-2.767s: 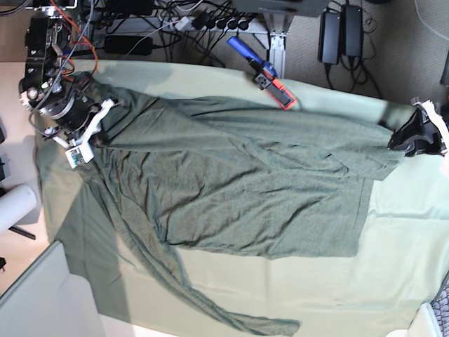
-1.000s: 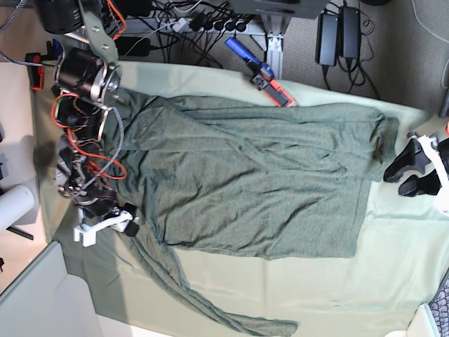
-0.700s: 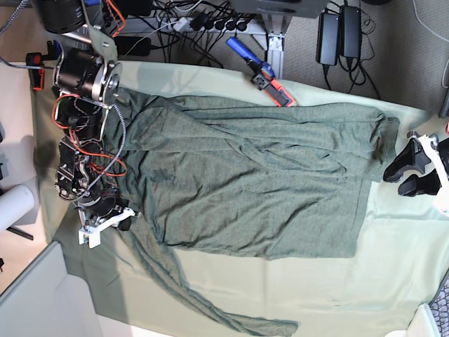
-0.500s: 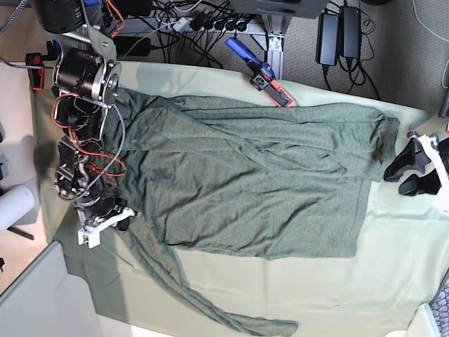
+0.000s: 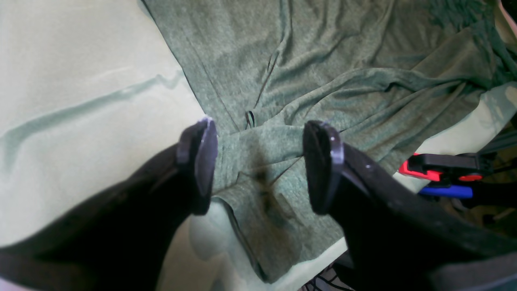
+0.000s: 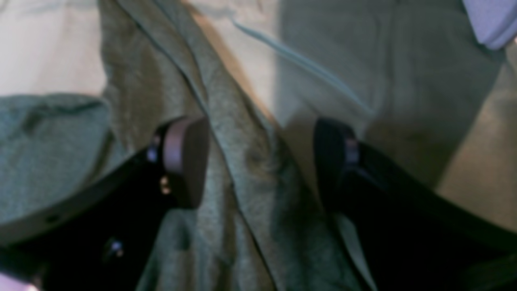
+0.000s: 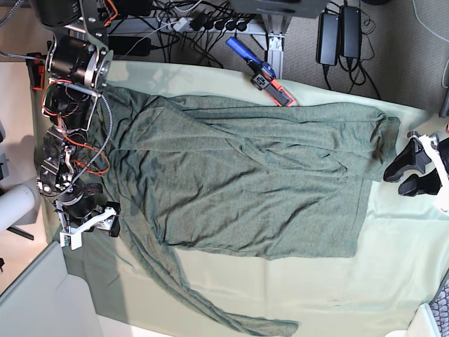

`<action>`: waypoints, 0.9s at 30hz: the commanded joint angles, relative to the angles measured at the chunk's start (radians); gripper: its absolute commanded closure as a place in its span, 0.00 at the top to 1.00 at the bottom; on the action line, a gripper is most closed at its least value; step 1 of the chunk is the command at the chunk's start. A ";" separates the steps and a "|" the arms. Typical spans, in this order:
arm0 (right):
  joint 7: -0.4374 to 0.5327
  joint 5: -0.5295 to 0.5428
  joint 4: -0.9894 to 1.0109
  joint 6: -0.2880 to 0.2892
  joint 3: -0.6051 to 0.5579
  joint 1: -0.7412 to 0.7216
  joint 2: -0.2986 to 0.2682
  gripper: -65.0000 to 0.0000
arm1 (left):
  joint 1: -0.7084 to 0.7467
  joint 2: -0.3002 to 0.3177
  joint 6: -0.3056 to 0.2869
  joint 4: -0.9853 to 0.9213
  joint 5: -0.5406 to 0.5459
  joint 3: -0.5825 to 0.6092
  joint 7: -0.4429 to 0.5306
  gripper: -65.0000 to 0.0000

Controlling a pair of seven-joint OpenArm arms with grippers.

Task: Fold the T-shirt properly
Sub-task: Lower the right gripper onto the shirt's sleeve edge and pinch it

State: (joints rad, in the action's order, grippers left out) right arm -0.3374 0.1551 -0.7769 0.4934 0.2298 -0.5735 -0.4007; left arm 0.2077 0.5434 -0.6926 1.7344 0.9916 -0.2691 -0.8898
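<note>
The dark grey-green T-shirt (image 7: 245, 182) lies spread and wrinkled across the pale mint tablecloth (image 7: 295, 288), with a long narrow strip trailing toward the near edge (image 7: 231, 319). My left gripper (image 7: 398, 180) is open at the shirt's right edge. In the left wrist view it (image 5: 262, 161) hovers over a folded corner of the shirt (image 5: 282, 133) and holds nothing. My right gripper (image 7: 95, 228) is open at the shirt's lower left edge. In the right wrist view it (image 6: 260, 161) straddles a ridge of shirt fabric (image 6: 242, 169); whether it touches is unclear.
A blue and red clamp (image 7: 263, 70) lies at the table's far edge, also in the left wrist view (image 5: 440, 173). Cables and power bricks (image 7: 340, 31) lie beyond it. A white roll (image 7: 14, 207) and a pale panel (image 7: 35, 295) sit at the left.
My right gripper came down from the shirt's upper left corner to its lower left edge, then shifted slightly left. My left gripper let go of the right edge and stays open beside it.
</note>
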 commanded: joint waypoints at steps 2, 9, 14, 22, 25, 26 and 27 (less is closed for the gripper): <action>0.061 -0.014 0.008 0.006 0.005 -0.027 -0.011 0.63 | -0.008 0.019 -0.006 0.013 0.022 -0.008 0.018 0.57; 0.156 -0.071 0.120 0.004 -0.006 -0.027 -0.011 0.55 | -0.008 0.019 -0.006 0.014 0.038 -0.008 0.018 0.57; 0.158 -0.114 0.146 0.004 -0.012 -0.027 -0.012 0.04 | -0.008 0.019 -0.006 0.014 0.040 -0.008 0.018 0.57; 0.126 -0.076 0.112 0.005 -0.011 -0.026 -0.013 0.00 | -0.008 0.019 -0.006 0.013 0.033 -0.008 0.018 0.57; 0.071 -0.036 0.026 0.005 -0.011 0.013 -0.021 0.00 | -0.007 0.019 -0.006 0.013 0.022 -0.008 0.018 0.57; 0.048 -0.014 -0.019 0.005 -0.011 0.038 -0.027 0.00 | -0.008 0.019 -0.006 0.013 0.021 -0.008 0.018 0.57; 0.026 0.008 -0.068 0.005 -0.009 0.067 -0.032 0.00 | -0.008 0.019 -0.006 0.013 0.021 -0.008 0.018 0.57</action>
State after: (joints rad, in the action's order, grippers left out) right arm -0.3294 0.1562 -0.8322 0.4942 0.2153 -0.4850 -0.4110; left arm 0.2081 0.5430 -0.6926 1.7344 0.9947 -0.2691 -0.8898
